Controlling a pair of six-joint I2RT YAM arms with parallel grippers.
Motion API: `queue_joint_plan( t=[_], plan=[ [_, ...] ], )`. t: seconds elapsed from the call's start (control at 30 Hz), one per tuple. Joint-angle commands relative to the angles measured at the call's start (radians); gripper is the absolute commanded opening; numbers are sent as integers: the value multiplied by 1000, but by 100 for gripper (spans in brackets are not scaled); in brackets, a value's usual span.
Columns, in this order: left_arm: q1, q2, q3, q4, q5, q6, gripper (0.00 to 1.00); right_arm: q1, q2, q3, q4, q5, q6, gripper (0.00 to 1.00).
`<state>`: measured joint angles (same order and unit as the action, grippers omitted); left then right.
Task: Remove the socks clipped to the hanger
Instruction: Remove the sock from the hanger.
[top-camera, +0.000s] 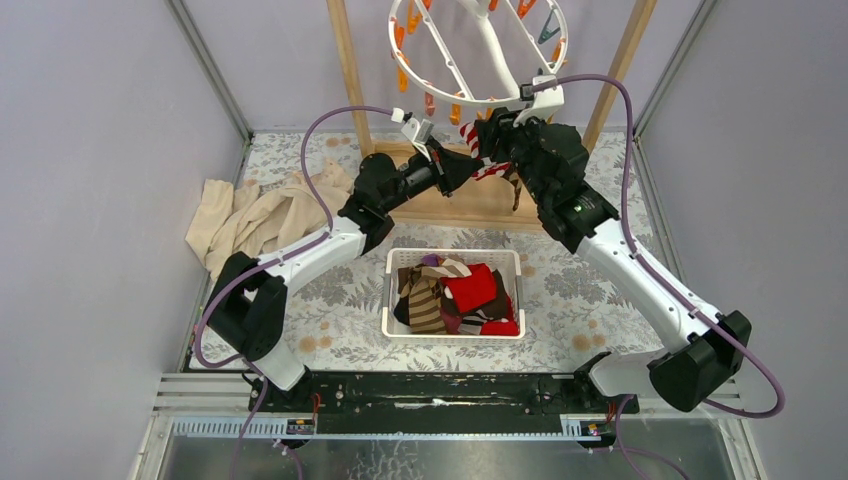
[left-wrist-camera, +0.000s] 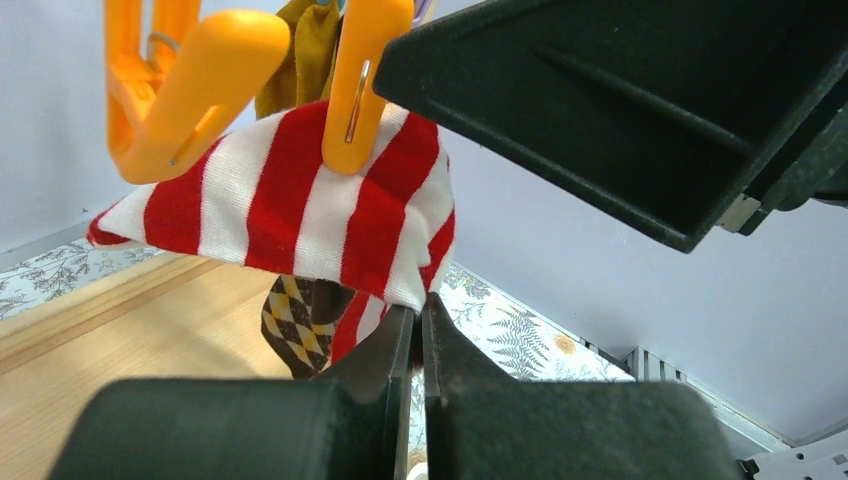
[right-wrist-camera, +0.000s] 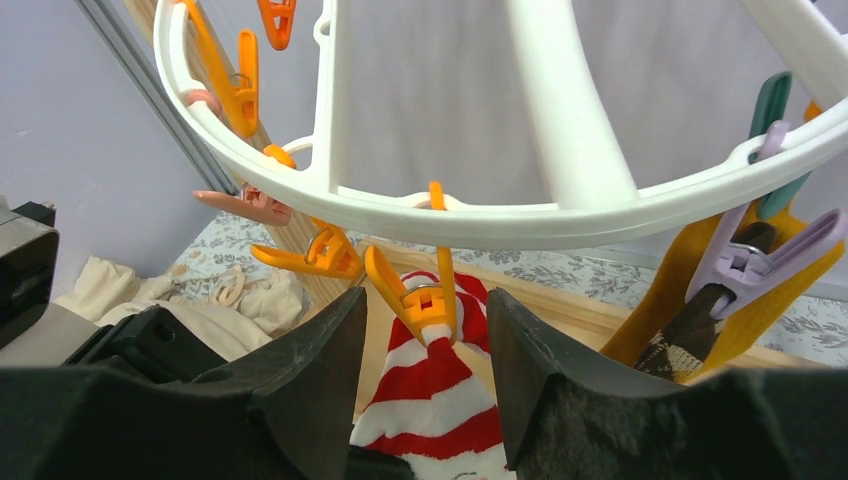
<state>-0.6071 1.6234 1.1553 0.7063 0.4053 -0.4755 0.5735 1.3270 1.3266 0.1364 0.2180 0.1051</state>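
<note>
The white ring hanger (top-camera: 478, 50) hangs at the back, also in the right wrist view (right-wrist-camera: 450, 215). A red-and-white striped sock (left-wrist-camera: 290, 210) hangs from an orange clip (left-wrist-camera: 360, 90). My left gripper (left-wrist-camera: 420, 305) is shut on this sock's lower edge; in the top view it (top-camera: 468, 163) sits just under the ring. My right gripper (right-wrist-camera: 425, 330) is open, its jaws on either side of the orange clip (right-wrist-camera: 425, 300) above the striped sock (right-wrist-camera: 440, 400). A mustard sock (right-wrist-camera: 690, 290) and a brown argyle sock (right-wrist-camera: 690, 335) hang from a purple clip (right-wrist-camera: 760, 260) to the right.
A white basket (top-camera: 452, 254) with several loose socks stands at the table's middle. A beige cloth (top-camera: 260, 215) lies at the left. The wooden rack posts (top-camera: 345, 70) and base board (top-camera: 470, 208) stand behind the grippers. Other clips hang on the ring.
</note>
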Motion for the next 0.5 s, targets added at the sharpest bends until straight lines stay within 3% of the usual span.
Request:
queue_joint_plan(
  t=[0.0, 0.47],
  plan=[
    [-3, -33, 14, 26, 5, 17, 5, -8, 5, 59, 81, 9, -16, 54],
    [-2, -43, -10, 44, 15, 8, 5, -13, 50, 98, 99, -1, -5, 51]
  ],
)
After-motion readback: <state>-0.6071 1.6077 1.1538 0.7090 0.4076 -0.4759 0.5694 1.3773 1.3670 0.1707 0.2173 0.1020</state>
